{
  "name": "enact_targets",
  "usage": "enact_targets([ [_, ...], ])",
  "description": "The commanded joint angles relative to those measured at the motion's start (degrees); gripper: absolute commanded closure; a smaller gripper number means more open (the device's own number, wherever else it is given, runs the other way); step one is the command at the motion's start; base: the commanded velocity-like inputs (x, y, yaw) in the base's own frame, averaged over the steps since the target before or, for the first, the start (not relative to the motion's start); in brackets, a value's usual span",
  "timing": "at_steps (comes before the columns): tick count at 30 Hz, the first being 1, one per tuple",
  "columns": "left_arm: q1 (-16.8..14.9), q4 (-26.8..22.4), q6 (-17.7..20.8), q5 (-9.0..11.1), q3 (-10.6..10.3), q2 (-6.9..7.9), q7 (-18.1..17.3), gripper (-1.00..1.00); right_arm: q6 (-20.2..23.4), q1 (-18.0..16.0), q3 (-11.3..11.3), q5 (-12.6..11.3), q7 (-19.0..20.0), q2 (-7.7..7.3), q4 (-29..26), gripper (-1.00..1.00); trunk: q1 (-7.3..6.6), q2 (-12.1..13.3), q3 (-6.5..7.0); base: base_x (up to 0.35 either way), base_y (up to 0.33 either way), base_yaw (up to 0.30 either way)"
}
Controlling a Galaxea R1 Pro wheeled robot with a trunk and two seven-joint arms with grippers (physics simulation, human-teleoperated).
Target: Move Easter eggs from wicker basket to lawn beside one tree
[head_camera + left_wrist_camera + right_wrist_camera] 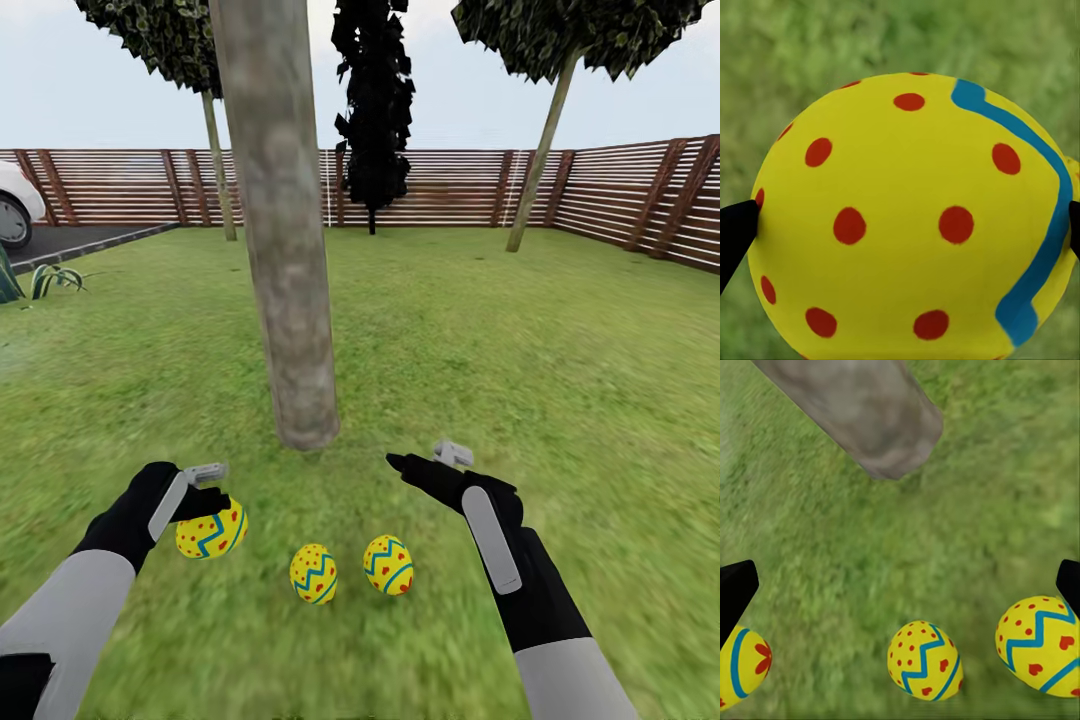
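The tree (290, 300), with its thick grey-brown trunk, stands on the lawn (520, 380) right ahead of me. Two yellow Easter eggs (313, 573) (388, 565) lie on the grass just in front of its base. My left gripper (213, 506) is shut on the third egg (211, 530), low over the grass to their left; up close that egg (907, 217) sits between the black fingertips (735, 232). To the right of the eggs, my right gripper (425, 460) is open and holds nothing. The right wrist view shows three eggs (924, 660) (1042, 645) (742, 667) below the trunk (862, 412). The wicker basket is out of view.
A brown slat fence (450, 185) bounds the garden at the back and right. Two thin-trunked trees (540, 160) (218, 170) and a black cone-shaped tree (373, 110) stand near it. At far left are a white car (15, 205), dark asphalt (70, 240) and a spiky plant (50, 280).
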Motion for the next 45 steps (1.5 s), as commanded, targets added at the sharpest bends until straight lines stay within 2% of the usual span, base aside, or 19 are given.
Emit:
enact_targets([
  [1, 0.0, -0.1, 0.2, 0.6, 0.0, 0.01, 0.6, 1.00, 0.1, 0.0, 0.0, -0.6, -0.6, -0.01, -0.1, -1.00, 0.01, 0.0, -0.28, 0.000, 0.000, 0.000],
  [7, 0.0, -0.1, 0.2, 0.7, -0.1, 0.00, 0.5, 1.00, 0.1, 0.0, 0.0, -0.6, -0.6, -0.07, -0.1, -1.00, 0.16, -0.1, -1.61, 0.000, 0.000, 0.000],
  [22, 0.0, 0.1, -4.0, 0.5, -0.6, -0.05, 0.5, 1.00, 0.1, 0.0, 0.0, -0.6, -0.6, -0.02, -0.1, -1.00, 0.55, -0.3, -4.94, 0.000, 0.000, 0.000],
  [35, 0.0, 0.1, -5.1, 0.5, -0.5, -0.06, 0.6, 1.00, 0.2, 0.0, 0.1, -0.6, -0.6, 0.01, -0.1, -1.00, 0.89, -0.5, -7.82, 0.000, 0.000, 0.000],
  [41, 0.0, 0.0, -6.6, 0.6, -0.4, -0.06, 4.3, 1.00, 0.1, 0.0, 0.1, -0.7, -0.6, 0.02, -0.1, -1.00, 1.04, -0.6, -9.14, 0.000, 0.000, 0.000],
  [45, 0.0, 0.0, -6.9, 0.7, -0.4, -0.06, 5.0, 1.00, 0.1, 0.0, 0.2, -0.6, -0.6, 0.06, -0.1, -1.00, 1.14, -0.6, -10.03, 0.000, 0.000, 0.000],
])
